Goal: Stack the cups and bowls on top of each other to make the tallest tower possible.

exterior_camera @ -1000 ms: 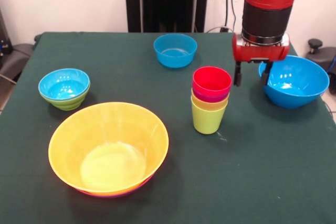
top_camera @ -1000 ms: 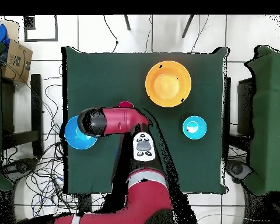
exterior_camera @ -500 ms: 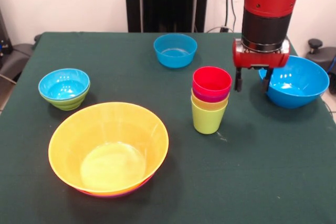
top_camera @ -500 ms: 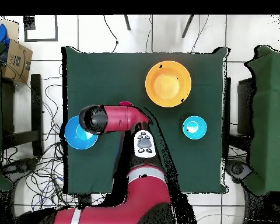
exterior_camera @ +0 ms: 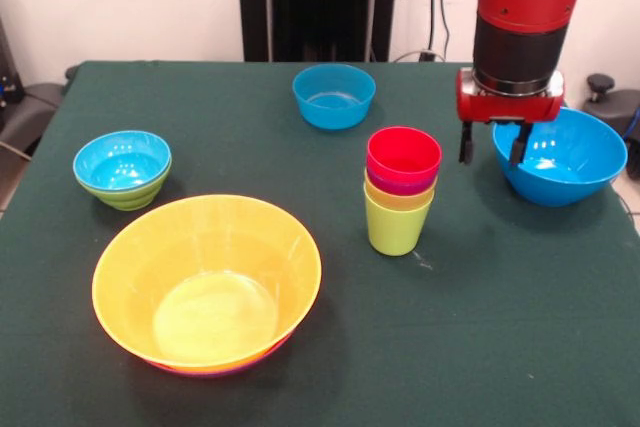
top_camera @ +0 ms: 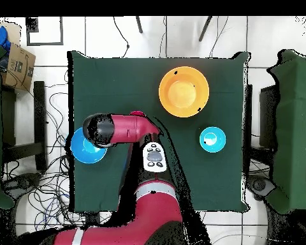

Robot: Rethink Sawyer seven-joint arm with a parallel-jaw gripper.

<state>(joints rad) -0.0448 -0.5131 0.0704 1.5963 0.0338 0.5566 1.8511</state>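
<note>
My gripper hangs open and empty, its two dark fingers spread apart and pointing down, over the near-left rim of the big blue bowl in the front view. I cannot tell whether a fingertip touches that rim. Just beside me, toward the table's middle, stands the tower: the lime cup at the bottom on the green table, then a yellow cup, a purple one, and the red cup on top, all nested upright. A small blue bowl sits alone beyond the tower, toward the far edge. Well apart, on the other side of the table, another small blue bowl rests nested inside the green bowl. Nearest the camera, the yellow bowl sits inside a purple one, of which only a thin edge shows under its base. From overhead, my arm covers most of the tower, leaving a sliver of red at its upper edge, and part of the big blue bowl peeks out below my wrist. The yellow bowl and the nested small blue bowl lie in plain sight there.
</note>
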